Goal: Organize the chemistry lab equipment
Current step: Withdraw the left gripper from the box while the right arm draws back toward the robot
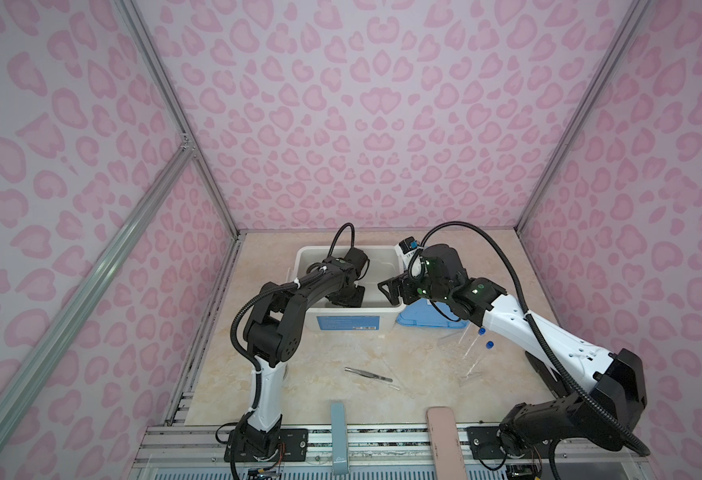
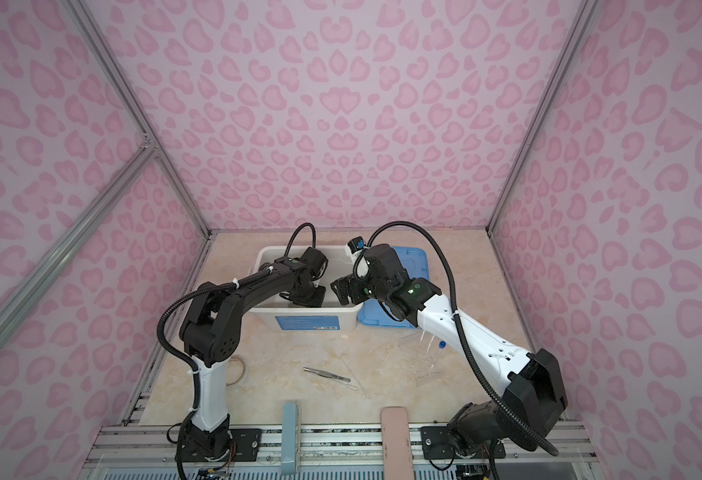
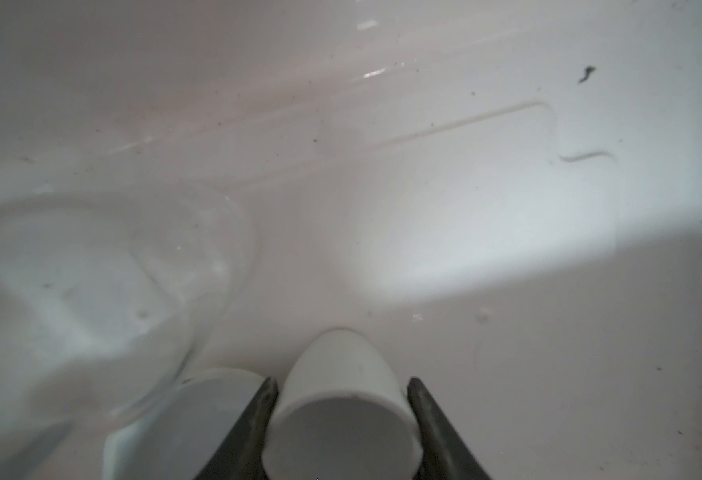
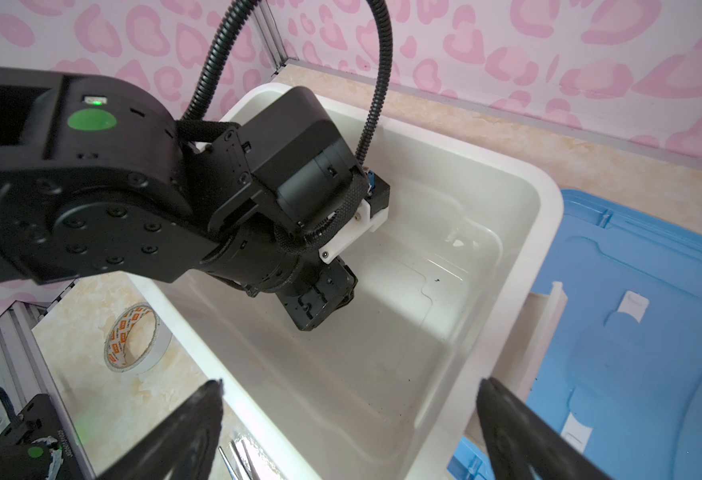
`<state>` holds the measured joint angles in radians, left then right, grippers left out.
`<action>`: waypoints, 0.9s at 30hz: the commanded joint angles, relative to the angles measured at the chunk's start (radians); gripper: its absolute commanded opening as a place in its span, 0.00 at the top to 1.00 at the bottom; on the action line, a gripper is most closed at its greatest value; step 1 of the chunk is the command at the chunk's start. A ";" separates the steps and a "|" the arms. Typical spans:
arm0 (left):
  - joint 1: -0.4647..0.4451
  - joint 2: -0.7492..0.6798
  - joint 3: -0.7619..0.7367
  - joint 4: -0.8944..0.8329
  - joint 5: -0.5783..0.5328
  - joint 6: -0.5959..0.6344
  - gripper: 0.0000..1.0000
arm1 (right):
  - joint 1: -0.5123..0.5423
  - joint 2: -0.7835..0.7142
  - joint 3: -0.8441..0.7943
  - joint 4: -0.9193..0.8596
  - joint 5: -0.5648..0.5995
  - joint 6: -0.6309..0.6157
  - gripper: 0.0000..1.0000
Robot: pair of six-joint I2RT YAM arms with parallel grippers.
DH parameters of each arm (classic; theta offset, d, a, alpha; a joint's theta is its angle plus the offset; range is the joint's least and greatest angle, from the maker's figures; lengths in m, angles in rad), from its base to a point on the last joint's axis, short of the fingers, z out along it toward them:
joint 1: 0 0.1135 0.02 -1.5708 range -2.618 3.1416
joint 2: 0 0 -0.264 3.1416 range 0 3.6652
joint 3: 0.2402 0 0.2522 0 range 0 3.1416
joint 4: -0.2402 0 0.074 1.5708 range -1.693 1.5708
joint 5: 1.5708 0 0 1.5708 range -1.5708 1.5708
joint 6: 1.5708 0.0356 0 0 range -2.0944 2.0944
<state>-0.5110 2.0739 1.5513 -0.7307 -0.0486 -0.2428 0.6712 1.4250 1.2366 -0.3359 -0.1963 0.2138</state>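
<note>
Pink walls printed with heart-like blotches (image 1: 382, 124) close in a beige marbled surface (image 1: 312, 390). The biggest thing on it is a large white plastic tub (image 1: 349, 318), open, at the back, with its flat blue lid (image 1: 424, 322) lying just beside it on my right. My right pincer (image 4: 349, 382) hovers above the tub's right rim, fingers spread wide with nothing between them. My left pincer (image 3: 343, 380) is down inside the tub, close to its floor.

Out on the surface, a roll of white tape (image 4: 156, 351) lies beside my left arm, in front of the tub. The long clear tubes with blue caps (image 1: 489, 344) are by my right arm, in front of the lid. The slim metal tweezers (image 1: 368, 374) lie mid-surface, with thin clear rods (image 2: 357, 384) just beside them.

In the tub, a small clear glass cup (image 3: 200, 232) shows blurred. Next to it stands a plain white round dish (image 3: 216, 395). Just beside that, my left pincer's fingers are clamped on a small, deep white tapering cup (image 3: 341, 399).
</note>
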 commanded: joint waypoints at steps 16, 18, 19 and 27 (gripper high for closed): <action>-0.001 -0.039 0.012 -0.021 0.000 -0.003 0.43 | 0.001 -0.005 -0.009 0.000 0.024 -0.013 0.04; -0.003 -0.060 0.016 -0.024 0.004 -0.002 0.34 | 0.000 -0.006 -0.010 0.002 0.026 -0.013 0.04; -0.003 -0.067 0.019 -0.025 0.006 -0.002 0.31 | 0.000 -0.005 -0.010 0.002 0.026 -0.013 0.04; -0.006 -0.116 0.025 -0.046 -0.013 -0.002 0.15 | 0.000 -0.010 -0.009 -0.001 0.026 -0.011 0.04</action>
<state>-0.5152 1.9934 1.5681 -0.7536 -0.0441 -0.2432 0.6712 1.4216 1.2324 -0.3386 -0.1761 0.2131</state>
